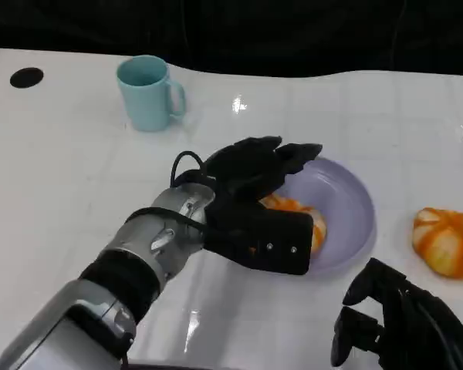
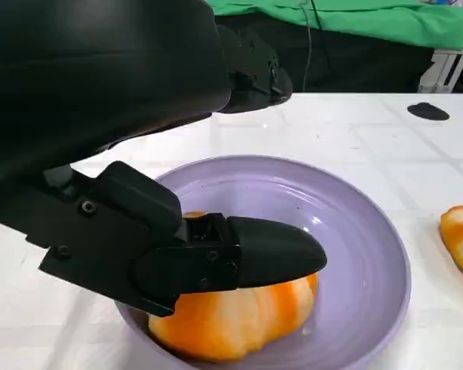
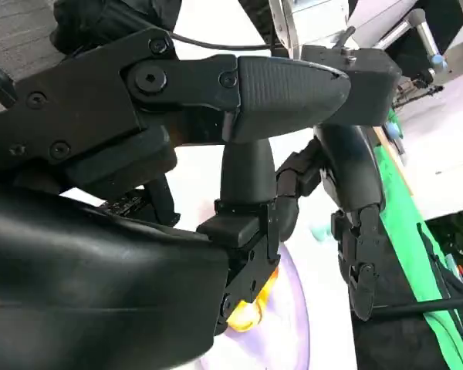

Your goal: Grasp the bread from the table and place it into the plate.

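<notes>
- A teal mug (image 1: 148, 92) stands on the white worktop (image 1: 54, 177), well to the left of the plate and behind it; one mug in all.
- The left robot hand (image 1: 255, 202) reaches over the left part of the lavender plate (image 1: 347, 208), its fingers (image 2: 270, 250) spread wide over an orange-and-white bread (image 2: 239, 320).
- From the left wrist, that bread sits low inside the plate near its front rim and seems to rest on the plate's floor, with the thumb lying across its top.
- There is one plate, and two breads: the one in the plate and a second bread (image 1: 446, 240) lying on the worktop just right of the plate, untouched.
- The right robot hand (image 1: 401, 324) hangs below and to the right of the plate, its fingers nearly closed and holding nothing.
- Risk, as I judge it: the bread lies close to the plate's front rim, so if the fingers drag as they move away it could roll over the edge onto the worktop.
- A quick lift with the thumb not yet free could also tip or shove the light plate toward the second bread.
</notes>
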Tool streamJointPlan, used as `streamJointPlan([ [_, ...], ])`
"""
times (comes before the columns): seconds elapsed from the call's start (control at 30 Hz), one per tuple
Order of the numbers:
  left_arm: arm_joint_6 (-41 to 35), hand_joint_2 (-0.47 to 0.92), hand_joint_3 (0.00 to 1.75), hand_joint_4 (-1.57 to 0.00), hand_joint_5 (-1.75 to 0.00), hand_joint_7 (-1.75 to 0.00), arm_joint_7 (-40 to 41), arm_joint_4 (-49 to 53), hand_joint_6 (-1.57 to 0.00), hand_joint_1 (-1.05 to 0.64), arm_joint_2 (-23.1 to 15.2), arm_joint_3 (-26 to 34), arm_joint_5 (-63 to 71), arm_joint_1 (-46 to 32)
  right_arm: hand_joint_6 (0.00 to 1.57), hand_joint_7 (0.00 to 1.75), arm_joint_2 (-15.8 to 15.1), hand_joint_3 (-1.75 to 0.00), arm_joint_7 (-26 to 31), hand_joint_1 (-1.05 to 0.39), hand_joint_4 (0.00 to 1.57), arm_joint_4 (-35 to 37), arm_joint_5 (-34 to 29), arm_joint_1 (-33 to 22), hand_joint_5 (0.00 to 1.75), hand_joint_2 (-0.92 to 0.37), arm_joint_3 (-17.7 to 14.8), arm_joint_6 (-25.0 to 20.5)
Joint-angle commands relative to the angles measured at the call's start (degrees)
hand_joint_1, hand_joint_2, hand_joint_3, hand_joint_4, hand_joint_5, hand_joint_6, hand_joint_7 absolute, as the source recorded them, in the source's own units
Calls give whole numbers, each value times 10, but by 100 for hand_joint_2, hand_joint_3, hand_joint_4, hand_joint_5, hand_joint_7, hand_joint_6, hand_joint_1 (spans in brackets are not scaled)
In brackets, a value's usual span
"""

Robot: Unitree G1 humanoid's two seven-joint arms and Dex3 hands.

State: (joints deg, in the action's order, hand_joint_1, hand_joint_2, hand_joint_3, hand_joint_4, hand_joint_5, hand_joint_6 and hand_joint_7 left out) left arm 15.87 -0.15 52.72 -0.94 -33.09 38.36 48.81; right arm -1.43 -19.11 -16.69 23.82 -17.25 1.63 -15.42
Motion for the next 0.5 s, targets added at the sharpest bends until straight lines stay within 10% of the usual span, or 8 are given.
streamJointPlan([
  [0.03, -3, 92, 66, 0, 0, -1, -5, -12, -6, -98, -12, 6, -4, 3, 49, 175, -5, -52, 4, -51, 78, -6, 6, -1, 175, -92, -7, -4],
  [0.5, 11, 92, 61, -6, -3, -4, -23, -86, -12, -92, -38, 40, -44, -56, 47, 175, -7, -53, -4, -52, 77, 0, 7, -1, 175, -92, -11, 5],
])
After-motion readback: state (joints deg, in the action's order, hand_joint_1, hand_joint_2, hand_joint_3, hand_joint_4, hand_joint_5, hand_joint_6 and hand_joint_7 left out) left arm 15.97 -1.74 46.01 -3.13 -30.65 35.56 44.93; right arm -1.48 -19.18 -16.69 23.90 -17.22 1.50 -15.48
